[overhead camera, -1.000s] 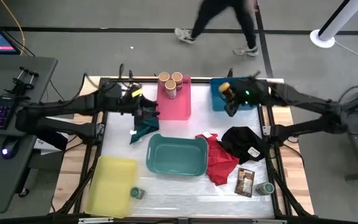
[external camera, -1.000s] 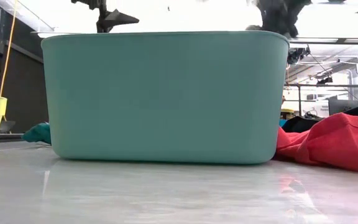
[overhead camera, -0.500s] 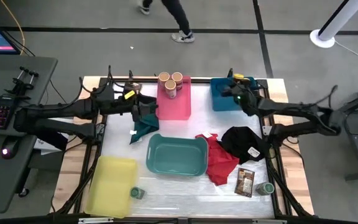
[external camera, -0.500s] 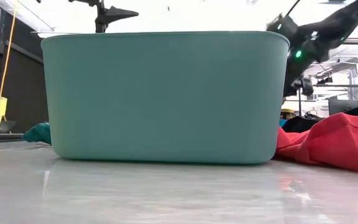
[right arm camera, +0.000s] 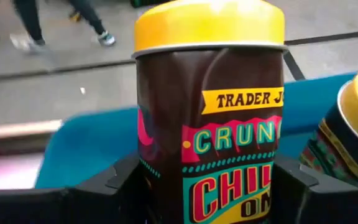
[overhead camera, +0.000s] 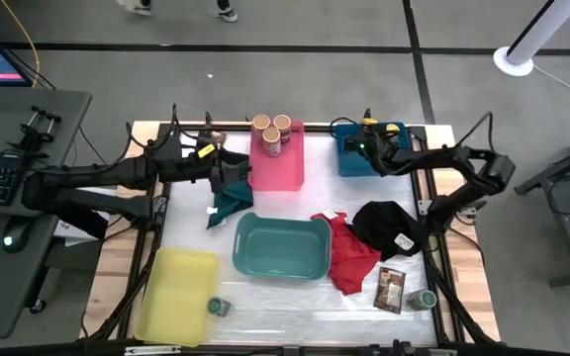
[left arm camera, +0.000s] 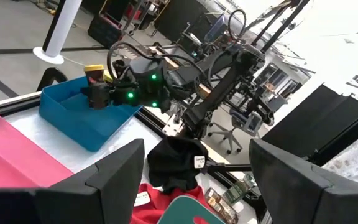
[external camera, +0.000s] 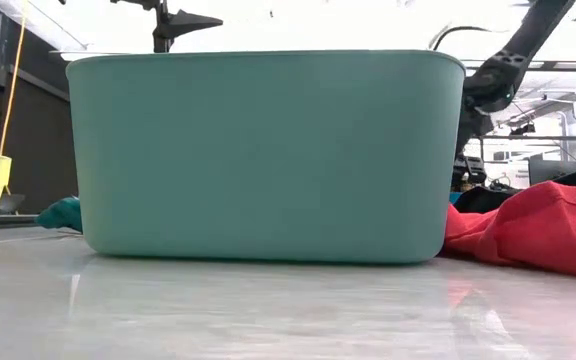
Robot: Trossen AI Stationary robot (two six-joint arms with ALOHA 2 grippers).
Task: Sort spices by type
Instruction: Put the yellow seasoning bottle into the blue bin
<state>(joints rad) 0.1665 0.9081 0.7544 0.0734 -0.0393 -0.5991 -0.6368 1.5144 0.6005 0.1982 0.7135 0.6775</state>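
My right gripper (right arm camera: 207, 186) is part open around a dark jar with a yellow lid (right arm camera: 210, 25) in the blue bin (overhead camera: 369, 158), at the far right of the table. A second yellow-lidded jar (right arm camera: 353, 143) stands beside it in that bin. Three tan-lidded jars (overhead camera: 272, 131) stand in the pink bin (overhead camera: 285, 168). Green-lidded jars sit on the table at the near left (overhead camera: 218, 307) and near right (overhead camera: 426, 299). A brown packet (overhead camera: 391, 289) lies flat near the latter. My left gripper (left arm camera: 197, 180) is open and hovers at the pink bin's left edge (overhead camera: 237, 173). My right gripper has the yellow-lidded jar's lower body (right arm camera: 166, 193) between its two part-open fingers, one on each side. The fingers come in slanting down from the table's near side. The jar stands upright; whether its base rests on the bin's floor is hidden.
A teal bin (overhead camera: 280, 247) sits mid-table and fills the low view (external camera: 268, 150). A yellow bin (overhead camera: 176, 294) is near left. A dark green cloth (overhead camera: 228, 203) lies under my left gripper. Red (overhead camera: 349, 257) and black (overhead camera: 389, 225) cloths lie to the right of the teal bin.
My right gripper has come down to the jar in the blue bin, while the arm behind it has folded back toward the table's right edge. A person has walked off past the far edge.
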